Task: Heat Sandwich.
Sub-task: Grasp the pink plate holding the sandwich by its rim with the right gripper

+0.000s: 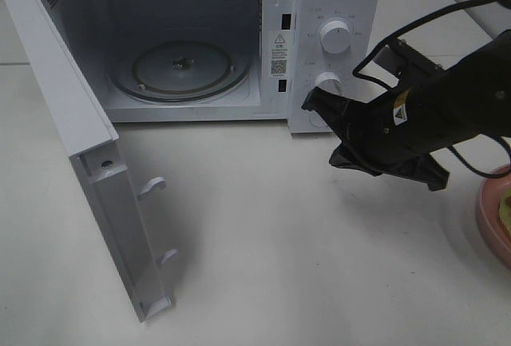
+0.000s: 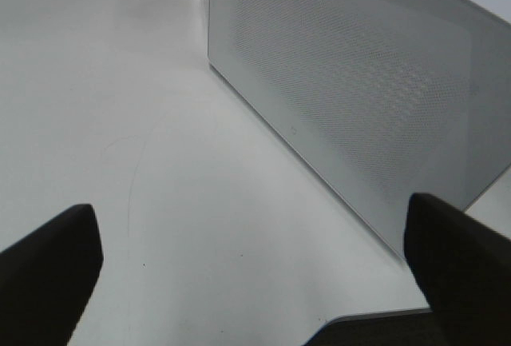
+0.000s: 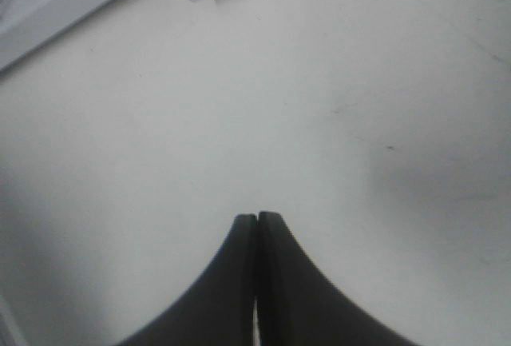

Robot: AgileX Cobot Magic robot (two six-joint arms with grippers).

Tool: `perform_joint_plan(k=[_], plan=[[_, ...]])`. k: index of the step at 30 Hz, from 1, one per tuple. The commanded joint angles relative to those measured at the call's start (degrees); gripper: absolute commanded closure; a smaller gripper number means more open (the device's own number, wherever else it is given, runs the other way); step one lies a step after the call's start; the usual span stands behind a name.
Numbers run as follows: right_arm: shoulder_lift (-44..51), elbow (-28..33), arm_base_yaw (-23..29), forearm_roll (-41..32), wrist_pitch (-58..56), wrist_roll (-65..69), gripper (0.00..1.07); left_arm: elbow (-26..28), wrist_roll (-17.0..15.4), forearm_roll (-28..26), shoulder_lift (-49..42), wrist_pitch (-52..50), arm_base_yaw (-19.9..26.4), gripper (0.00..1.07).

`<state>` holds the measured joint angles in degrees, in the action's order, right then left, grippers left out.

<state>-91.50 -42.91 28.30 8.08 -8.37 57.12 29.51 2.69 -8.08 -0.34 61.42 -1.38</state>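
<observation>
Though done opening the microwave [image 1: 319, 2], yet to load the sandwich [image 1: 505, 204]; left jaws wide, empty; right jaws shut, empty.

Black right arm [image 1: 467, 90], looped black cables [image 1: 459, 8], small yellow label [image 1: 397, 109], tapered matte-black end effector fingers [image 3: 223, 290]

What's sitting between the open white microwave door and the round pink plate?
Nothing: bare white tabletop runs from door to plate in the high view; the shut black right hand hovers above it.
</observation>
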Motion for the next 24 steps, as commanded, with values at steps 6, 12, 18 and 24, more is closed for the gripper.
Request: perform_joint_plan(k=[6,12,18,24], plan=[[4.41,-1.89,-0.23,-6.88,-20.34,-31.11,1.07,-0.11,0.00,-0.46,-0.92,-0.23,-0.40,0.10],[6.93,-3.32,-0.23,-7.10,-29.62,-52.48,1.05,-0.11,0.00,-0.46,-0.92,-0.23,-0.40,0.10],[8.82,-3.32,-0.23,-7.56,-32.09,-59.01,0.98,-0.11,0.00,-0.46,-0.92,-0.23,-0.40,0.10],[8.88,-3.32,-0.23,-7.45,-32.95,-54.60,0.75,-0.11,0.00,-0.46,-0.92,-0.23,-0.40,0.10]])
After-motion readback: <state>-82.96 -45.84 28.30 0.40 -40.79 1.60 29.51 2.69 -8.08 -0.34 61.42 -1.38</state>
